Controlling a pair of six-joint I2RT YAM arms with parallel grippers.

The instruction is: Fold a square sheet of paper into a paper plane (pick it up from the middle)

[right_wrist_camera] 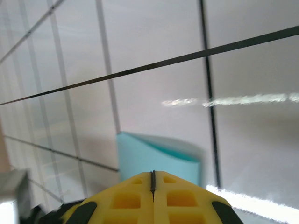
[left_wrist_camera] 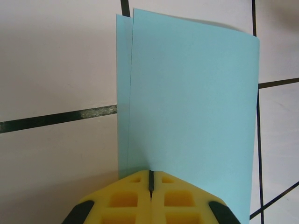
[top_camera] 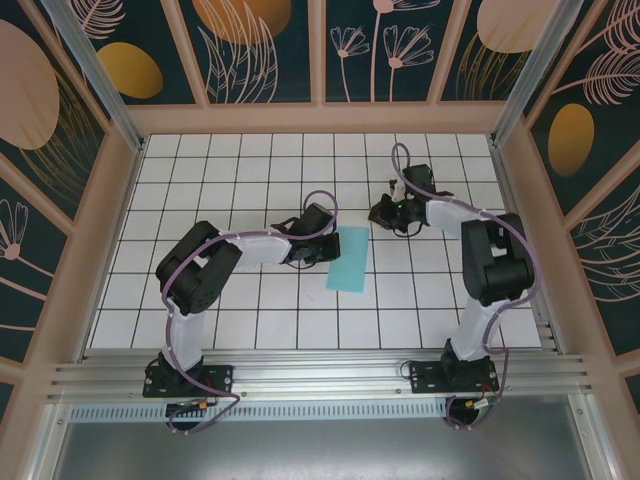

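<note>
Touching the left edge of the thin light-turquoise square sheet of paper [top_camera: 348, 260], find the left gripper [left_wrist_camera: 150, 173]: yellow pads pressed fully together, tip over the sheet's border; cannot tell whether pinching it or merely pressing. Note the sheet itself, lying doubled into a rectangle on the white gridded tabletop [top_camera: 250, 160], layers slightly offset along one long side, fold bulging, not yet flat. Near the sheet's upper right corner, apart from it, see the right gripper [top_camera: 385, 212], likewise fully closed, holding nothing. For a clean crease, probably best: square the layers first, then sweep firmly along the fold while pinning the sheet's opposite side.
</note>
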